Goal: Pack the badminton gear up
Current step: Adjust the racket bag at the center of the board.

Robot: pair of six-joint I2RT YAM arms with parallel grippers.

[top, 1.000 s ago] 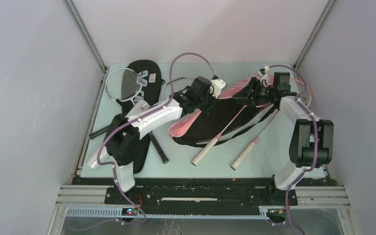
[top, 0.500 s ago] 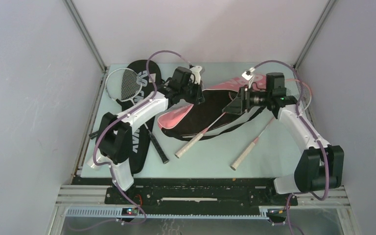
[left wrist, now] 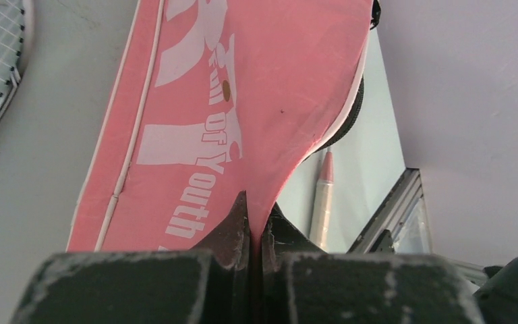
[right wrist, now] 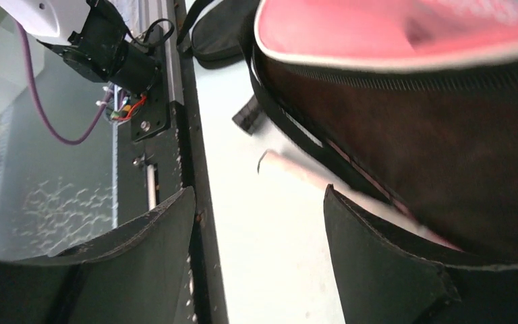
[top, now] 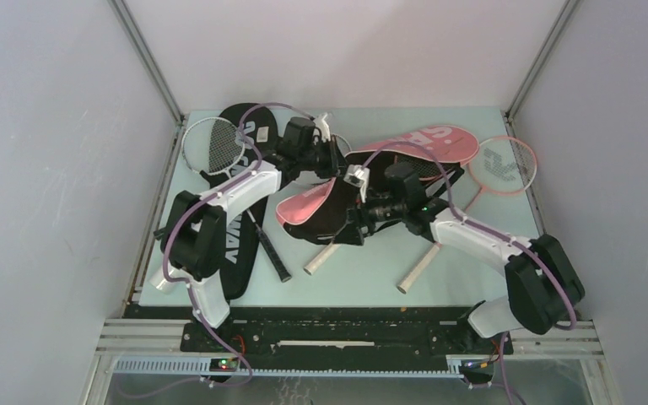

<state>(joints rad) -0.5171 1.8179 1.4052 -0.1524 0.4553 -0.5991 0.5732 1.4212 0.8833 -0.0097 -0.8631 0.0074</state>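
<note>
The pink racket cover [top: 426, 142] lies across the middle of the table, its black inside [right wrist: 445, 135] showing at the near-left end. My left gripper [top: 331, 160] is shut on the cover's pink flap edge [left wrist: 255, 216] and holds it raised. High above the table by that open end, my right gripper [top: 343, 229] stands open with nothing between its fingers [right wrist: 175, 223]. A pale racket handle [top: 321, 257] pokes out of the cover beside it. A pink racket [top: 502, 164] lies at the right, its handle [top: 418, 268] toward the front. The white-framed racket [top: 211, 143] rests on the black cover [top: 229, 240] at the left.
A black handle [top: 274, 257] lies beside the black cover. The cover's black strap [right wrist: 276, 115] trails over the table near my right fingers. The table's front rail [right wrist: 175, 135] and the enclosure walls stand close by. A white tube end [top: 162, 283] shows at the front left.
My right arm swung from the cover's far right end to its near-left opening and its jaws widened. My left gripper drew the flap back and left. The pink racket's head now shows.
</note>
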